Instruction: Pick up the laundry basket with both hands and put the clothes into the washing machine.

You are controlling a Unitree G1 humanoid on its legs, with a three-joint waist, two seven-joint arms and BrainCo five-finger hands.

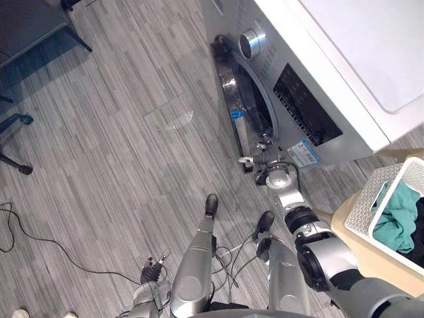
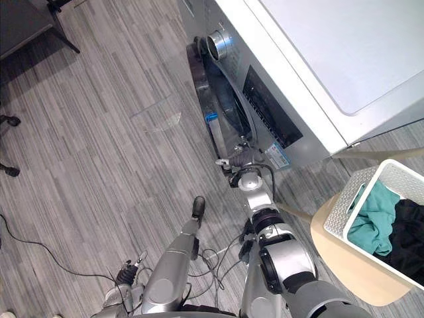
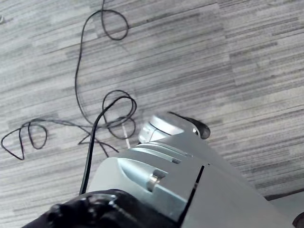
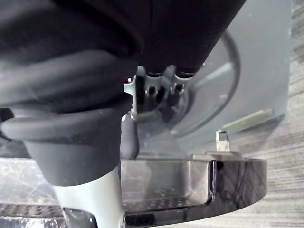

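A white laundry basket [image 1: 373, 199] stands on a beige stool [image 1: 371, 255] at my right, holding teal clothes [image 1: 399, 215] and a black garment [image 2: 407, 232]. The washing machine [image 1: 344, 59] is ahead on the right, and its dark round door [image 1: 242, 99] is swung ajar. My right hand [image 1: 264, 158] is at the door's lower edge. In the right wrist view its dark cover [image 4: 71, 71] sits close against the door glass [image 4: 223, 85]. Down by my side near the floor hangs my left hand [image 1: 151, 268], relaxed and holding nothing.
An office chair base [image 1: 13, 159] with castors stands at the far left. Dark furniture [image 1: 33, 26] fills the upper left corner. A clear plastic patch [image 1: 169, 118] lies on the grey wood floor in front of the door.
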